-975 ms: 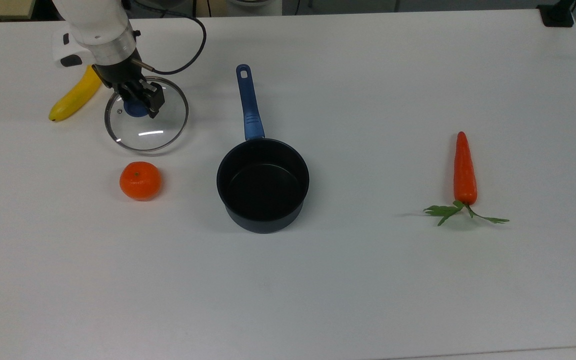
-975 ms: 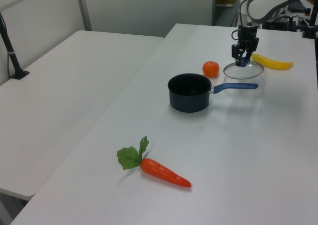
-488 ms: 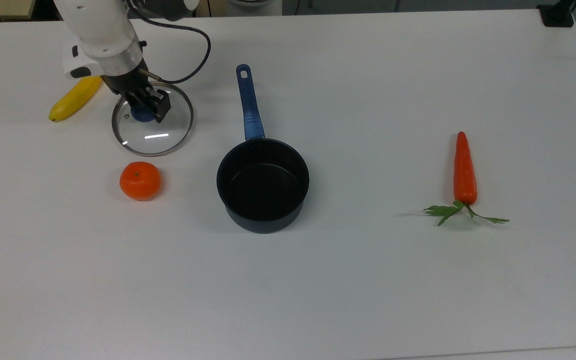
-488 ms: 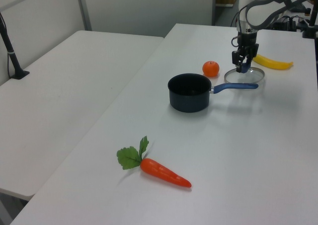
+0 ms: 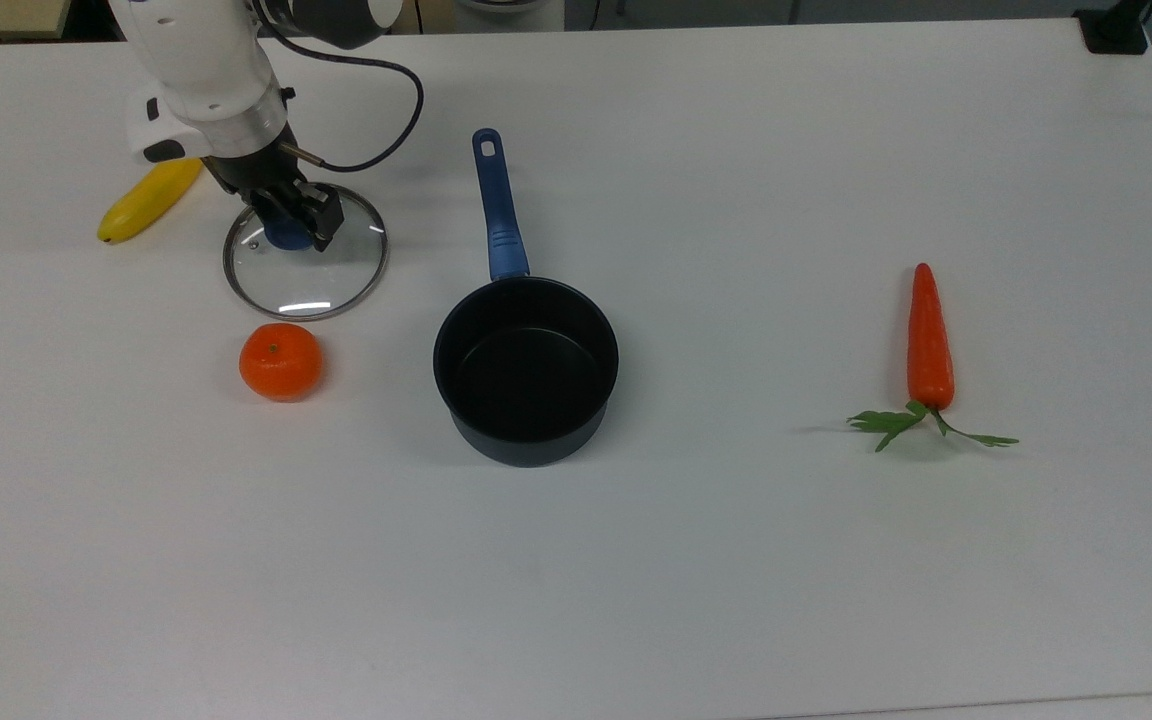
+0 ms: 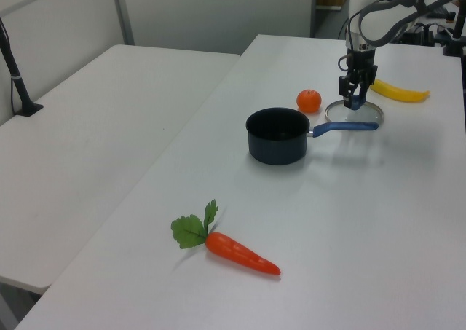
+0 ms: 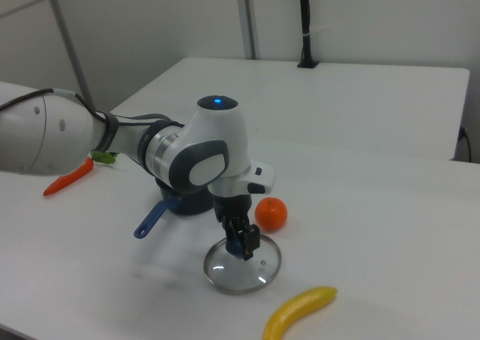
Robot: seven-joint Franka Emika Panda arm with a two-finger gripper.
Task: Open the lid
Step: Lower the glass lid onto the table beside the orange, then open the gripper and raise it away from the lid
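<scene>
The round clear glass lid with a metal rim is already off the dark saucepan with a blue handle. In the top view it sits at about ten o'clock from the pan, well apart from it, with the orange mandarin just beside its rim at six o'clock and the yellow banana at about ten o'clock. The robot's black two-finger gripper comes down from above with its jaws opening around the lid's blue knob.

In the right view the lid looks close to the white table, perhaps resting on it; I cannot tell if it touches. The step in hand seems to be setting it down. To do that well, lower straight along the knob's axis, keep the disc level so the rim lands all at once, and spread the fingers only once the glass bears its own weight. Mind the mandarin: any drift toward six o'clock in the top view would nudge it.

Being round, the lid has no long axis in the plane. Its only axis runs up through the knob, which points upward, dome side up.
</scene>
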